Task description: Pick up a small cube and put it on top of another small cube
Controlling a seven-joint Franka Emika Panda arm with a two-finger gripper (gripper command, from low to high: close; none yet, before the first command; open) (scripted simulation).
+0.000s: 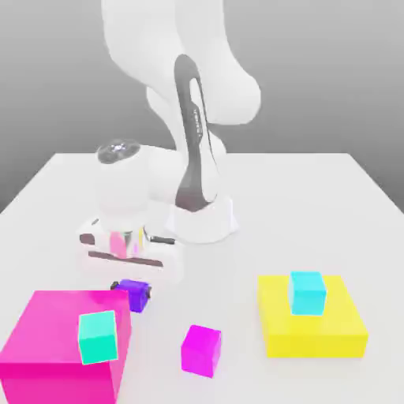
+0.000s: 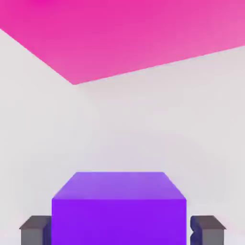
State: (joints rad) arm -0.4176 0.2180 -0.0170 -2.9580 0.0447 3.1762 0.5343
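The small cube [image 1: 136, 296], glossy dark purple, rests on the white table [image 1: 316, 205] beside a corner of the large magenta block [image 1: 47, 347]. My gripper [image 1: 132, 287] reaches straight down over it, a dark fingertip showing at each side. In the hand view the small cube [image 2: 119, 206] sits between the two grey fingers [image 2: 36, 229], which stand open around it, so the gripper [image 2: 122, 229] is not yet shut on it. The cube still touches the table. A small magenta cube [image 1: 201, 349] lies on the table towards the exterior view's right of it.
A teal-green cube [image 1: 99, 337] sits on the large magenta block, whose top [image 2: 143, 33] appears in the hand view. A flat yellow block [image 1: 312, 327] at the exterior view's right carries a cyan cube [image 1: 307, 291]. The arm's white base [image 1: 203, 217] stands behind the gripper.
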